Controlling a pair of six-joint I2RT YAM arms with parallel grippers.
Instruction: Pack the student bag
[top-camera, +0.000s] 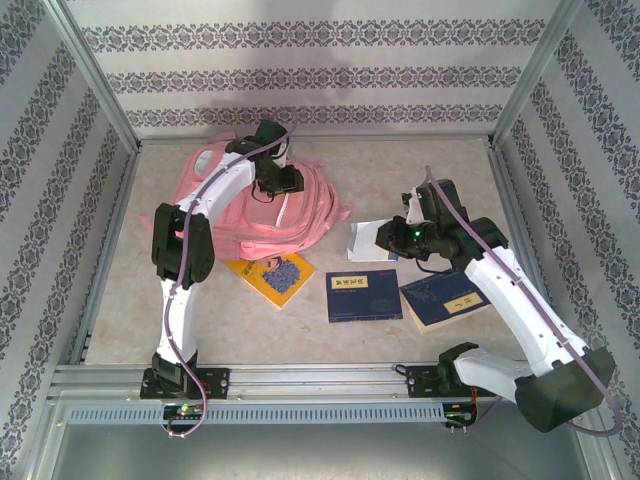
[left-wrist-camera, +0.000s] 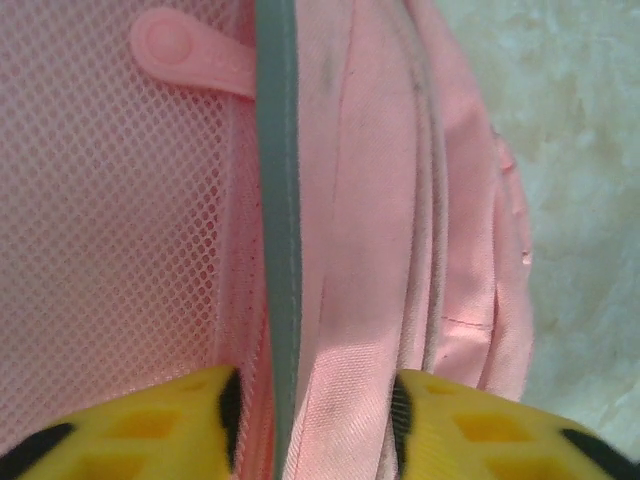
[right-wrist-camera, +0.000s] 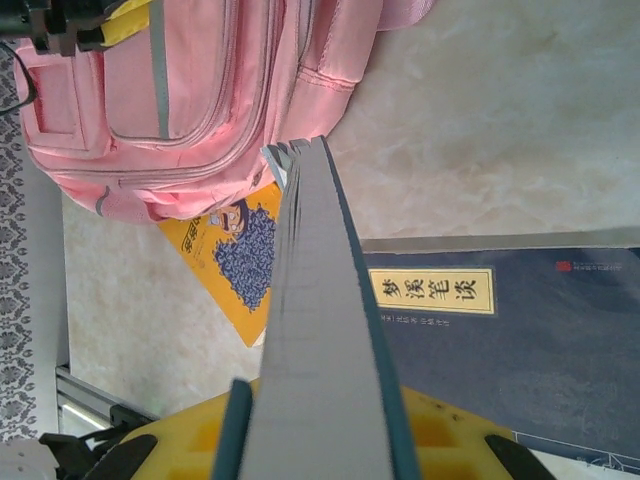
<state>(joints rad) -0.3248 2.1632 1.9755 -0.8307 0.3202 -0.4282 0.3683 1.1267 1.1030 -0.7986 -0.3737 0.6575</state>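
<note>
Book (right-wrist-camera: 320, 300) clamped edge-on in right gripper (right-wrist-camera: 318, 405); left gripper (left-wrist-camera: 315, 400) astride grey trim (left-wrist-camera: 280, 200) of student bag (top-camera: 300, 215), pinching or slack can't tell; bag lies back-left on desk (top-camera: 250, 330), soft & floppy, prob. best held by zip-edge fabric.

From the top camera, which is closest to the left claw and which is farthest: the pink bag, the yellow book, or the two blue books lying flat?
1. The bag, right under the left claw.
2. The yellow book, at the bag's near edge.
3. The middle blue book, further right.
4. The right blue book, farthest right.
</note>
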